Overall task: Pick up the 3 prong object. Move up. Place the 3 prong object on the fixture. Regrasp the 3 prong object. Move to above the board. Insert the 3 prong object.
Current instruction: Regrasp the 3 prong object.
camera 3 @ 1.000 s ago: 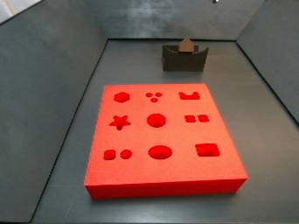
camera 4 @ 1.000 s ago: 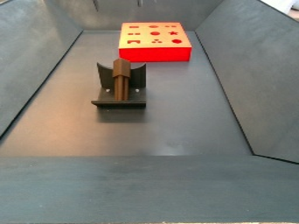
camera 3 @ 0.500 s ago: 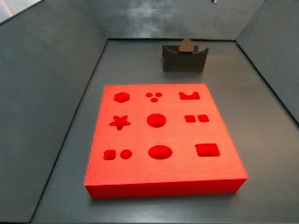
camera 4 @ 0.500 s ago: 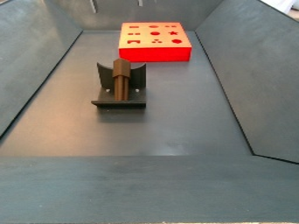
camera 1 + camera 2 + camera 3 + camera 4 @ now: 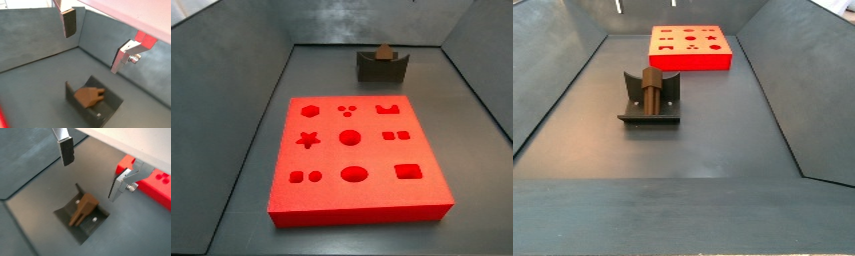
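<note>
I see the 3 prong object (image 5: 83,210) resting in the fixture (image 5: 80,223), my gripper (image 5: 92,172) spread wide and empty above the fixture, so regrasping, moving over the board (image 5: 356,158) and inserting remain.

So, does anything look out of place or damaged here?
Nothing stands out. The 3 prong object rests in the fixture, the open gripper is above it holding nothing, and the board lies flat.
</note>
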